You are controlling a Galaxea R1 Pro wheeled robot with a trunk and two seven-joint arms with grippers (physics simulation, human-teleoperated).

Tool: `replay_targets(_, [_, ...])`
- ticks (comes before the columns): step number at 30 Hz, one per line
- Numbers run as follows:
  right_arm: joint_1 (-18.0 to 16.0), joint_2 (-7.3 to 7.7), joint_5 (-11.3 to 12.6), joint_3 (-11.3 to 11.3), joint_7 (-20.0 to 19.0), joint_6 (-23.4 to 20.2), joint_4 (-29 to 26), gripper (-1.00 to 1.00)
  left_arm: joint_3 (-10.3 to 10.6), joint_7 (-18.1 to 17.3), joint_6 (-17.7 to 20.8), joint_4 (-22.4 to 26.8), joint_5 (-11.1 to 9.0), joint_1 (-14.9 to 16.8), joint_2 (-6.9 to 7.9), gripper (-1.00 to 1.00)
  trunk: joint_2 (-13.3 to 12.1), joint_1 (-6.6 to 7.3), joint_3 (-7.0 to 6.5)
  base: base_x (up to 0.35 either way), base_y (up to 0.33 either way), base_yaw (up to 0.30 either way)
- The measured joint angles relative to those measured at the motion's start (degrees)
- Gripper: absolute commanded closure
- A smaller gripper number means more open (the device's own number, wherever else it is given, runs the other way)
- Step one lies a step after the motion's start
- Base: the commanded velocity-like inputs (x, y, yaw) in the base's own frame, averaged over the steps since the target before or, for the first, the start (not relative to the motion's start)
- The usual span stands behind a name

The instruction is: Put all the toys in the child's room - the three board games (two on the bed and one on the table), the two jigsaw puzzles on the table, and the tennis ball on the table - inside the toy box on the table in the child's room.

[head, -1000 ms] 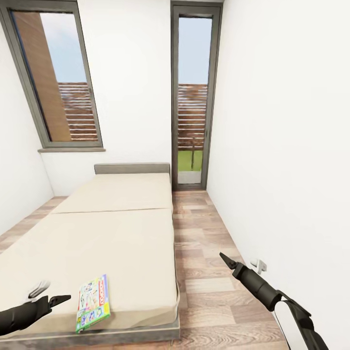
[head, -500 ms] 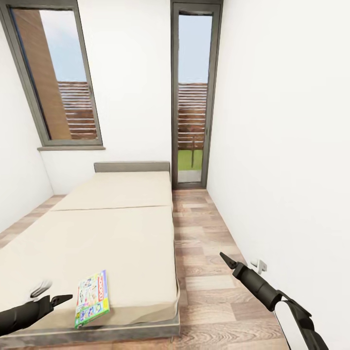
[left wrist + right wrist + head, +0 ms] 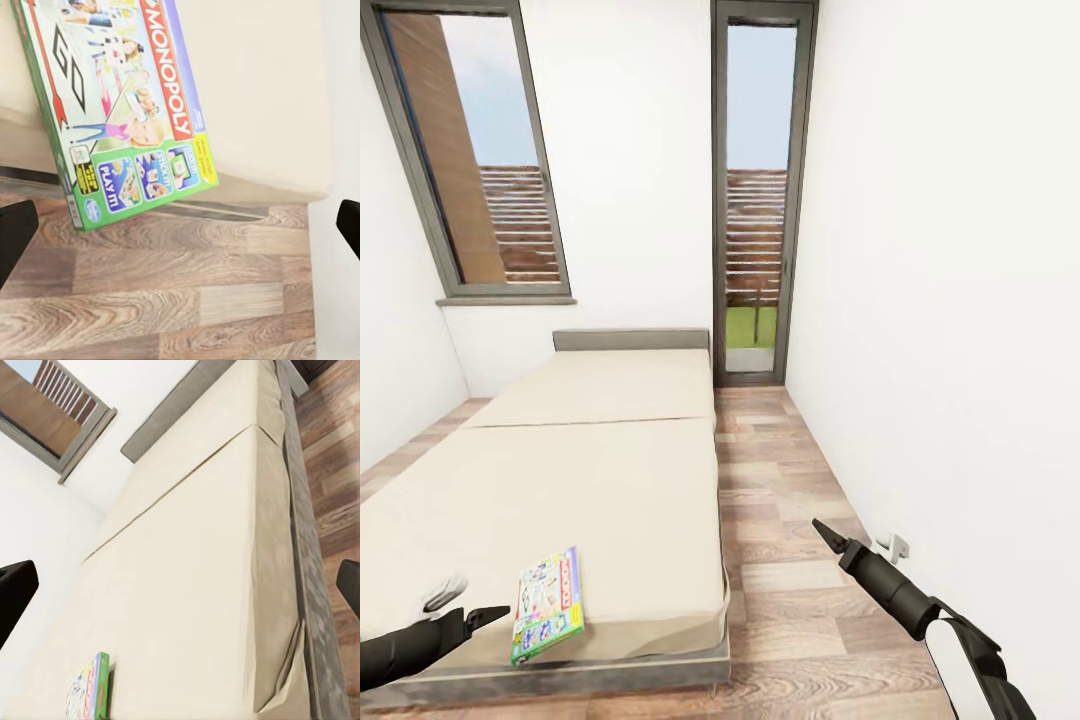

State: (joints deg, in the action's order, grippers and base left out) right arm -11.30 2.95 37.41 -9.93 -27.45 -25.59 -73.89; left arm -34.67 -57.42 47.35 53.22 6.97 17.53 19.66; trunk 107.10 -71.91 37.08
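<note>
One board game [image 3: 548, 605], a white-green-yellow Monopoly box, lies flat on the bed [image 3: 590, 480] near the middle of its near side, one end overhanging the foot edge [image 3: 120, 112]. My left gripper [image 3: 495, 613] hovers just left of that box, open and holding nothing, its fingertips [image 3: 15, 232] wide apart. My right gripper [image 3: 822, 530] is open over the floor strip to the right of the bed and looks across the mattresses [image 3: 195, 570], with the box edge-on at their near side [image 3: 88, 690]. The table, toy box, jigsaw puzzles and tennis ball are out of view.
A wood-plank floor strip [image 3: 780, 500] runs between the bed and the white right wall [image 3: 940, 350]. A tall window [image 3: 470, 150] and a glass door [image 3: 755, 200] are on the far wall behind the grey headboard [image 3: 630, 340].
The whole head view has shifted a little, so more of the bed's foot frame and the floor under it shows; the camera moved. Both arms hold the same pose.
</note>
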Motion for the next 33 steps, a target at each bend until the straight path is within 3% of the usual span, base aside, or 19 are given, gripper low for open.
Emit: replay_targets(33, [0.00, -0.04, 0.02, 0.00, 0.00, 0.00, 0.09, -1.00, 0.06, 0.00, -0.14, 0.00, 0.00, 0.03, -0.72, -1.00, 13.24, -7.25, 5.92, 0.000, 0.000, 0.000])
